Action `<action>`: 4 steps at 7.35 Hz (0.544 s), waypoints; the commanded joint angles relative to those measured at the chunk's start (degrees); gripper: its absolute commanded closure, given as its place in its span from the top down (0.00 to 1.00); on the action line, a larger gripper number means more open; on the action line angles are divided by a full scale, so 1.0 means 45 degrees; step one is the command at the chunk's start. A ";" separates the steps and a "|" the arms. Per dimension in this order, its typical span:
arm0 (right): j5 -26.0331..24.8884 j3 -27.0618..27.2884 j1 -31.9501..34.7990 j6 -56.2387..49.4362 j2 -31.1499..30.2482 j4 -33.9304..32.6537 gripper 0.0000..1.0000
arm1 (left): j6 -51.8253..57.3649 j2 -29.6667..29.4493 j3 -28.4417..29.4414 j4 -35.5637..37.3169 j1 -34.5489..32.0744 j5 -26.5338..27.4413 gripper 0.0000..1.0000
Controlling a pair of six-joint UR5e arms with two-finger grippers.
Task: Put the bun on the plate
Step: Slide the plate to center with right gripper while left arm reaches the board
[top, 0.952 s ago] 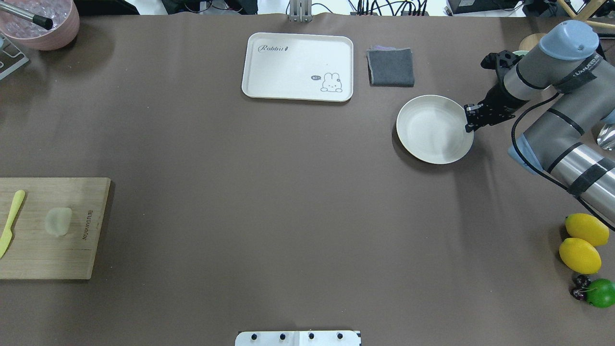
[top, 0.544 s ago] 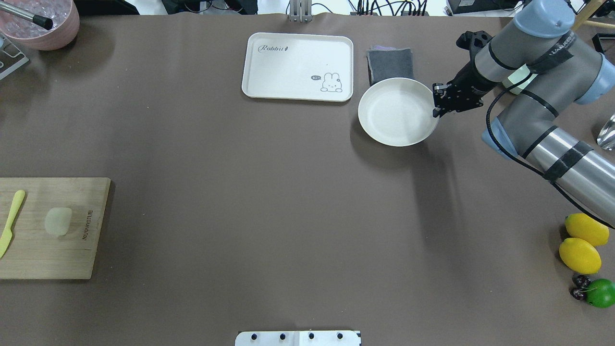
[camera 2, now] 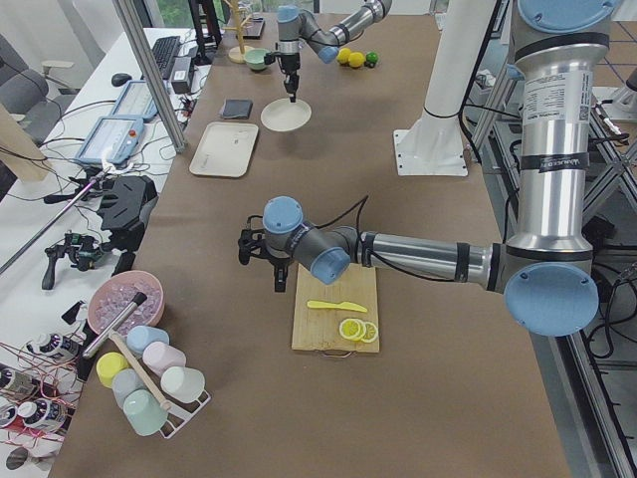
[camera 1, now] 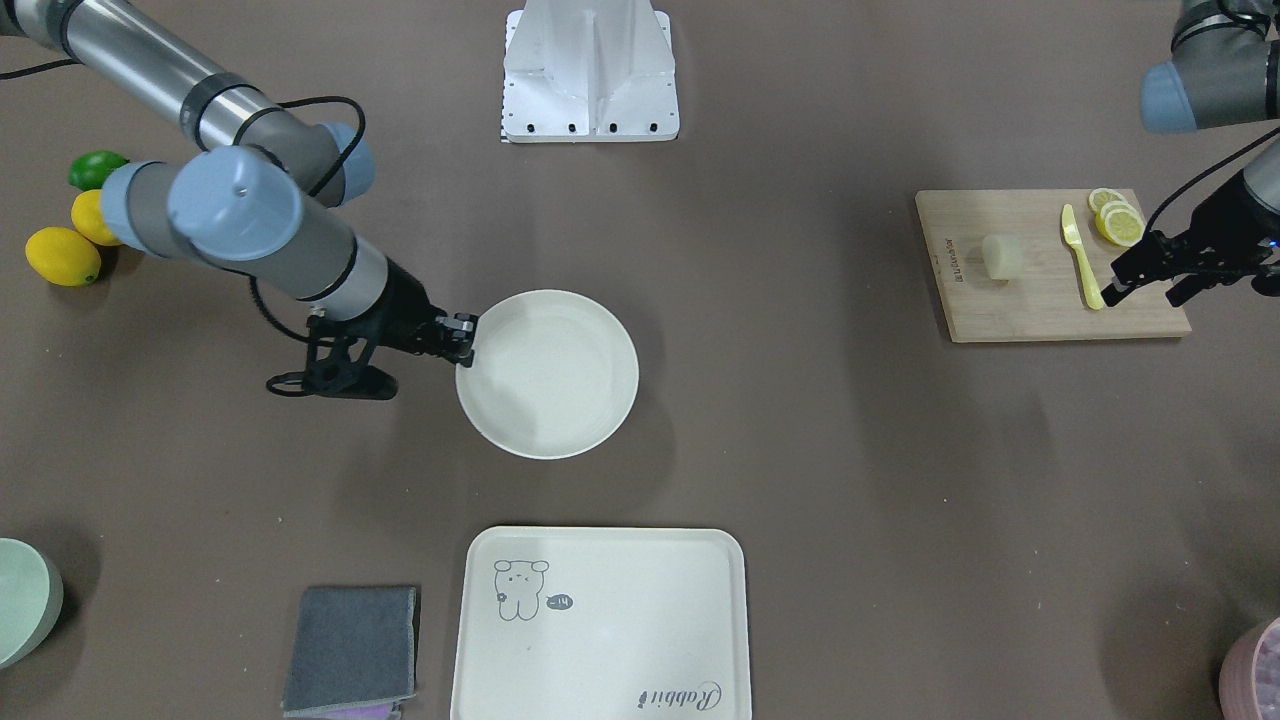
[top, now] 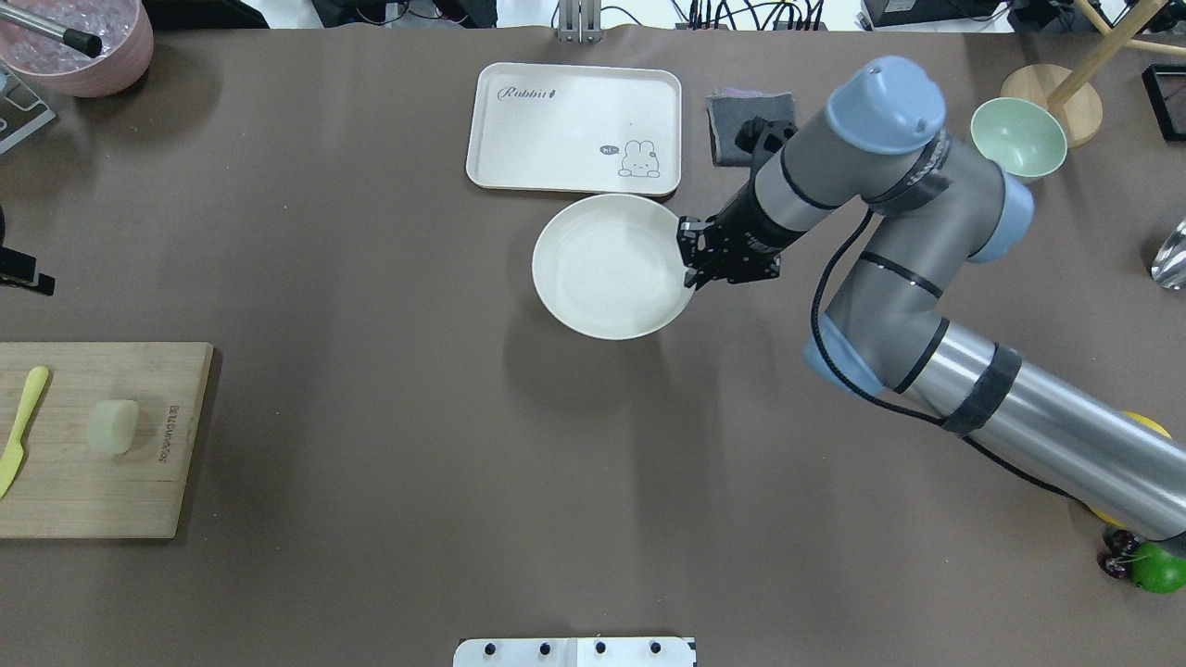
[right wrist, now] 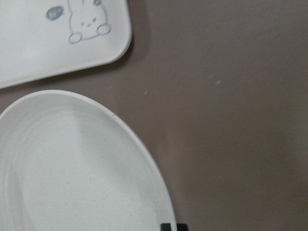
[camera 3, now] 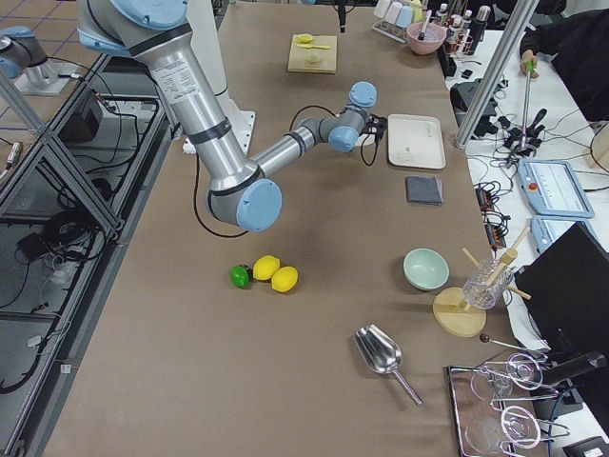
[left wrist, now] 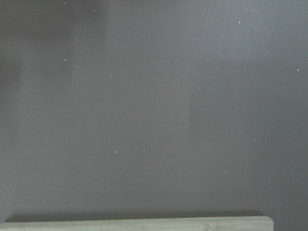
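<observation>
Two arms reach over the brown bench (top: 371, 278). The right claw (top: 690, 266) is pinching the right-hand rim of the plate (top: 602, 269), its fingers pressed onto the edge. The plate is empty and sits mid-bench, just on the near side of the rabbit tray (top: 574, 130); the wrist view shows a strip of bench between the two. The plate's shadow falls offset on the bench beneath it.

The bun (top: 113, 426) lies far off to the left, in the middle of the wooden cutting board (top: 120, 500). A yellow knife (top: 23, 426) lies on the board to the bun's left, and lemon slices (camera 1: 1118, 218) lie beyond the knife. The left claw (camera 1: 1145, 292) hangs with its fingers spread and empty, by the board's far left corner and clear of the bun.

A folded grey cloth (camera 1: 350, 645) lies right of the tray, and a pale green bowl (top: 1017, 139) stands further right.
</observation>
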 commanded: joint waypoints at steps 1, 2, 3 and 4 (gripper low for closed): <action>-0.1256 0.0100 -0.1425 0.0435 0.0317 -0.0006 0.00 | -0.1397 0.0606 -0.0477 -0.0647 0.1264 0.0769 0.98; -0.1316 0.0022 -0.1719 0.0416 0.0279 -0.0006 0.00 | -0.2391 0.0859 -0.0477 -0.1367 0.2081 0.1274 0.98; -0.1414 0.0022 -0.1915 0.0416 0.0182 -0.0006 0.00 | -0.3310 0.0862 -0.0516 -0.1490 0.2882 0.1821 0.97; -0.1415 0.0022 -0.1936 0.0416 0.0161 -0.0006 0.00 | -0.3957 0.0862 -0.0632 -0.1472 0.3548 0.2290 0.97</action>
